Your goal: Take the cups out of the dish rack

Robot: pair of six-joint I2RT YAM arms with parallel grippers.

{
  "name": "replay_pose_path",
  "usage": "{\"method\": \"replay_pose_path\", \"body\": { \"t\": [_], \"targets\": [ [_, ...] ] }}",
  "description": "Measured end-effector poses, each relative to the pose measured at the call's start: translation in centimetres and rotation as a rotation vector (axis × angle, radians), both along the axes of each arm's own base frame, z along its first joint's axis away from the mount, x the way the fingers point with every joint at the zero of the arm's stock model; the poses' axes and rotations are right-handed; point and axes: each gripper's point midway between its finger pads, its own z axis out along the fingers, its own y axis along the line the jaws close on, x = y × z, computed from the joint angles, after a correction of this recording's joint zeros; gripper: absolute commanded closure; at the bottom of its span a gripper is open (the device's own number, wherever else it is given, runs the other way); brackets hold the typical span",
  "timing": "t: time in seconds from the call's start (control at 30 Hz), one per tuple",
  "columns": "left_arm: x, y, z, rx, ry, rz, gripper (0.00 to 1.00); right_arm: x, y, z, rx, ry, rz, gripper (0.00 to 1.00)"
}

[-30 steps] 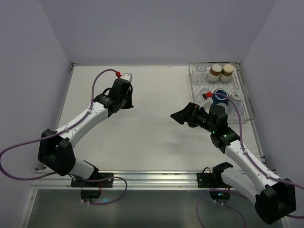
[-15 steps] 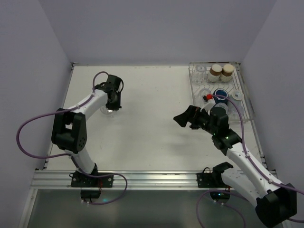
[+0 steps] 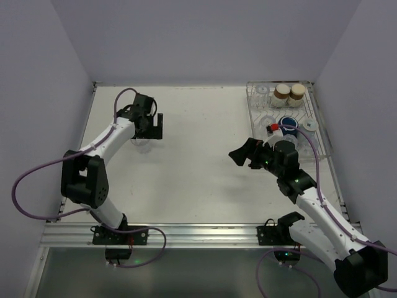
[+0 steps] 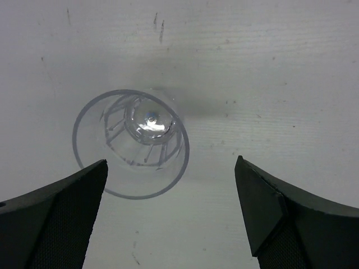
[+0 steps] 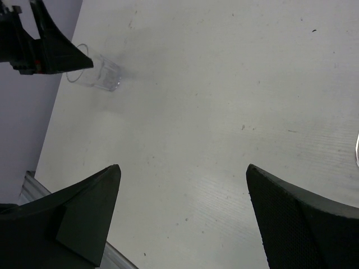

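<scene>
Left wrist: the left gripper (image 4: 171,168) is hovering, jaws wide, around an upright tumbler (image 4: 132,143) on the table (image 4: 280,67), not touching it. Right wrist: the right gripper (image 5: 183,168) is gaping wide and empty, well apart from the tumbler. Top: the rack (image 3: 319,118), far right, is holding a mug (image 3: 287,126) and two cream cups (image 3: 282,94).
</scene>
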Motion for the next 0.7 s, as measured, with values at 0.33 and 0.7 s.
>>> {"method": "replay_pose_path", "body": {
  "t": [0.33,0.7],
  "targets": [
    [-3.2,-7.1,18.3,-0.302,-0.59,-0.245,0.0,1.1,-3.5,0.0,-0.121,0.024,-0.183,0.28],
    [-13.2,-11.8,19.2,-0.619,-0.752,-0.62,0.0,5.6,-16.7,3.0,-0.316,0.039,-0.724,0.37]
  ]
}}
